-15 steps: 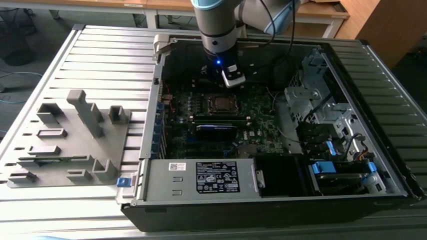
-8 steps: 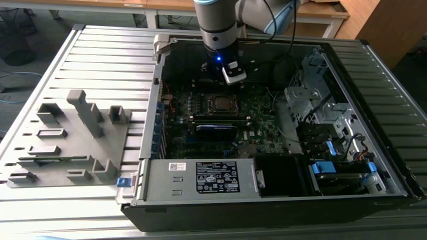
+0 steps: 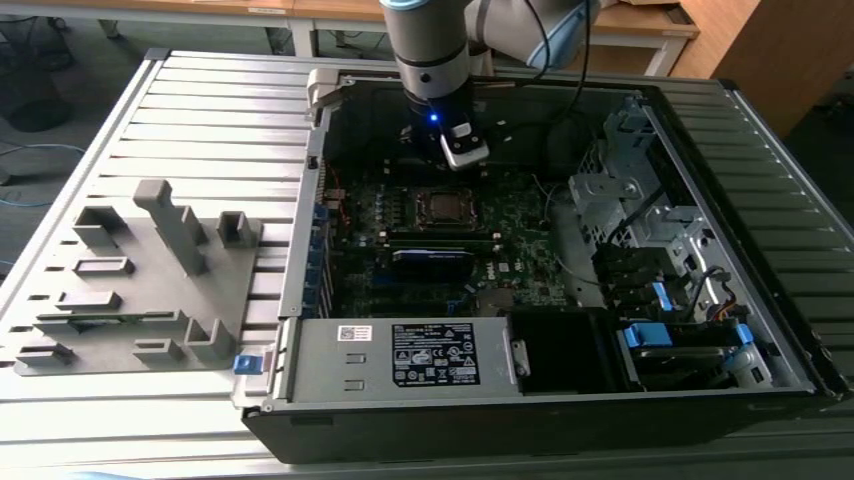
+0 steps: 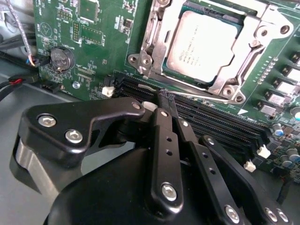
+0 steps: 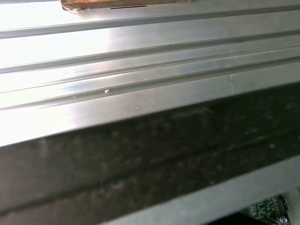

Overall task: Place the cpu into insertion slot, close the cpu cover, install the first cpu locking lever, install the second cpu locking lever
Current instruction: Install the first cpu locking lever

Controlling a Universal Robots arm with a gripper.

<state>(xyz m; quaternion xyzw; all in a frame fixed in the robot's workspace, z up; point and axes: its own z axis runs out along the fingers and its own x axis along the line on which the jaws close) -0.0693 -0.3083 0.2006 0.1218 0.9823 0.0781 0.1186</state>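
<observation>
The cpu is seated, the cpu cover lowered; the empty claw is closed nearby. Locking is judged in hand, needing a precise press.

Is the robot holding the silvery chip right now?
No, the cpu lies on the board inside the cpu cover window, apart from the shut gripper.

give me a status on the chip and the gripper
Gripper shut, empty, over the memory slots. Chip seated, cover down over it. Nothing in the way.

Silvery-grey cpu, dark green board, black end effector.
</observation>
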